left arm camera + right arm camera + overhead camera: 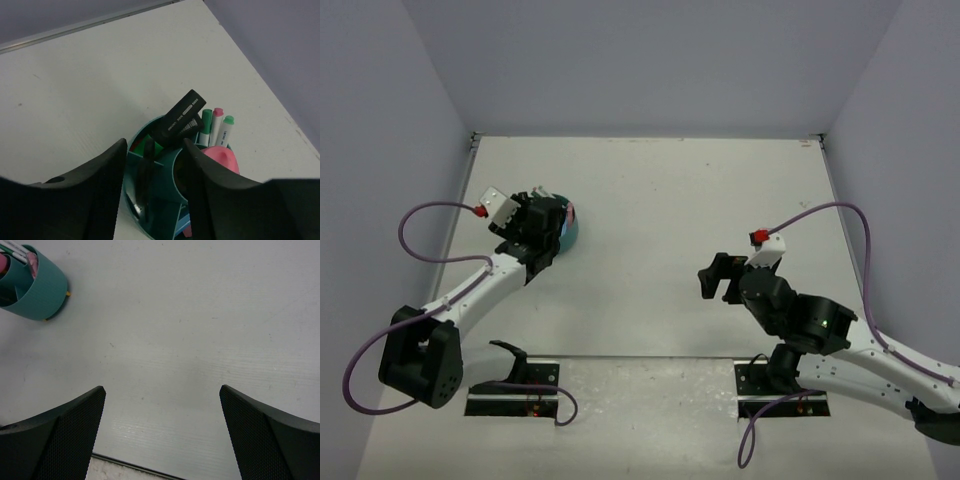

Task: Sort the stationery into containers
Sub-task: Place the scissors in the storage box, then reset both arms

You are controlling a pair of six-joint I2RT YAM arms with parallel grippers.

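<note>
Seemingly the sorting is all but done: the organiser [572, 230], at centre-left of the top view, is filled with pens [216, 127], a pink tube [222, 157] and black markers [182, 117]. No loose item is seen on the table [650, 180]. White print on the markers is too small to be read. The left gripper [154, 147] is held apart over the organiser. The right gripper [162, 395] is spread wide, with nothing between its fingers.

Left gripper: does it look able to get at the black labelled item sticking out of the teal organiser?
Probably yes. The left gripper hangs open just above the teal organiser; the black labelled item pokes above the rim, nothing over it. Capped pens beside it crowd one side.
</note>
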